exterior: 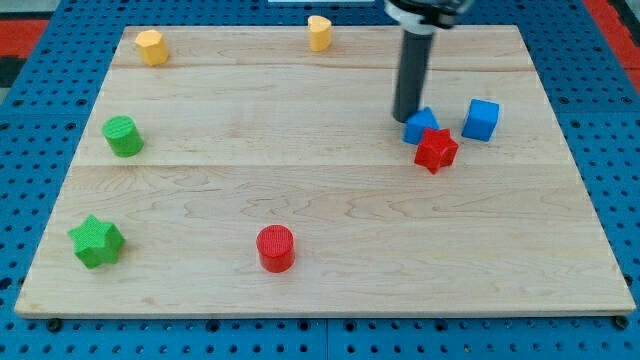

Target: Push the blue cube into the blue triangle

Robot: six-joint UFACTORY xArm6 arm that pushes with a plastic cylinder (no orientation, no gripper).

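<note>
My tip (pixel 405 117) touches the blue triangle's (pixel 421 125) left edge (no claw here, just a rod). The blue cube (pixel 481 119) sits just right, apart. A red star (pixel 436 150) touches the triangle's near side. The wooden bench (pixel 320 190) rests on blue pegboard (pixel 40 80).

My tip (pixel 405 118) stands on the board (pixel 330 280) touching the upper left of the blue triangle (pixel 421 125). The blue cube (pixel 481 119) lies just to the triangle's right, apart from it. The red star (pixel 436 150) touches the triangle from below. Far left sit the green cylinder (pixel 123 136) and, lower, the green star (pixel 96 241). The red cylinder (pixel 275 247) lies toward the bottom. Along the top are the yellow hexagon (pixel 151 46), at left, and the yellow half-round block (pixel 319 32).
</note>
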